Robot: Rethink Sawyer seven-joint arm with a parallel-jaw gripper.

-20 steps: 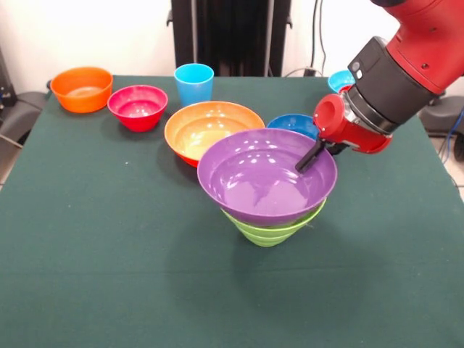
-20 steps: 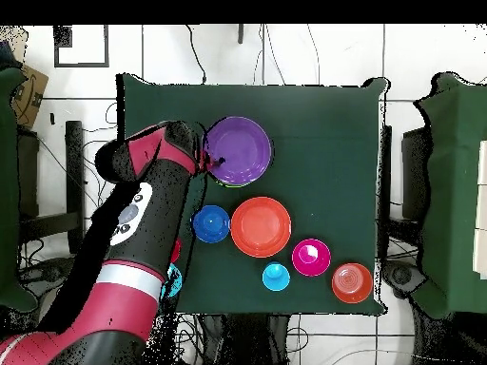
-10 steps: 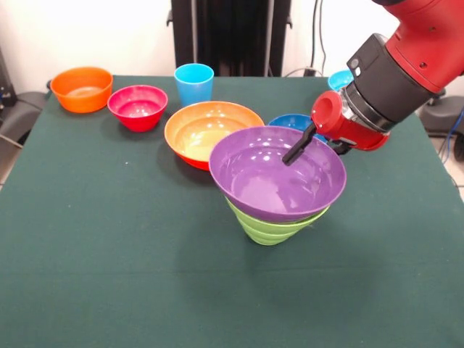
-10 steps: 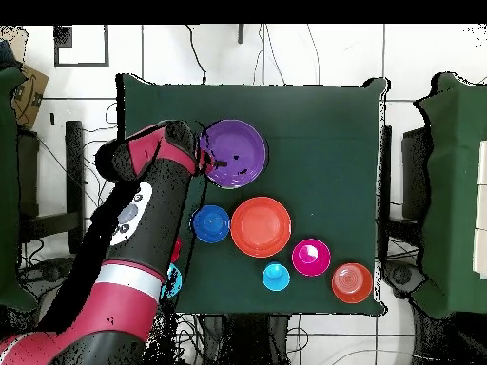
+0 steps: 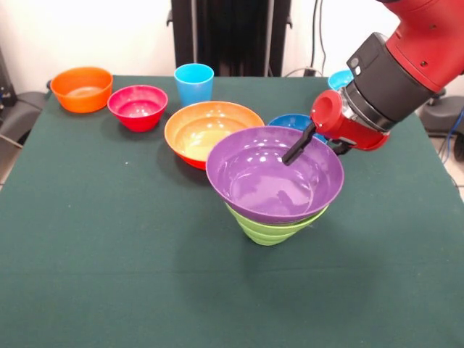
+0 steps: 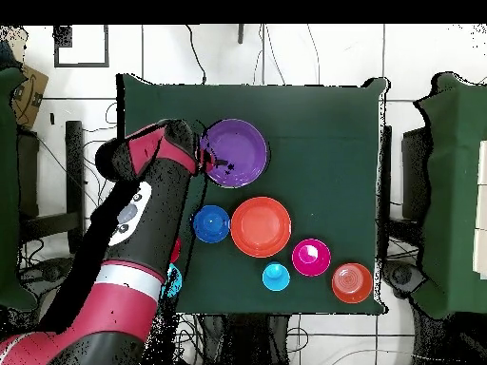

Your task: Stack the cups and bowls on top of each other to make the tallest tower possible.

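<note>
Right now the tower (image 5: 274,199) sits mid-table, a bit toward the front view's right: large purple bowl (image 5: 272,181) on top, tilted, nested over lime green bowls (image 5: 272,226) underneath. Overhead, only the purple one (image 6: 235,152) shows of the pile. Gripper (image 5: 297,149) has a black finger (image 5: 299,145) dipping inside the purple bowl at its far-right rim; the other finger shows just outside the rim, but can't tell if it's pinching the rim or loose. Red and black arm (image 5: 395,69) comes in from upper right.

Just behind the tower, touching or nearly so: large orange bowl (image 5: 209,129) and dark blue bowl (image 5: 293,123), latter partly hidden by the gripper. Farther back, a light blue cup (image 5: 193,82); left of it a magenta-red bowl (image 5: 138,106), then a small orange bowl (image 5: 81,88) near the table's (image 5: 109,254) corner. Light blue bowl (image 5: 339,78) peeks out behind the arm. No readable labels or writing on any item.
</note>
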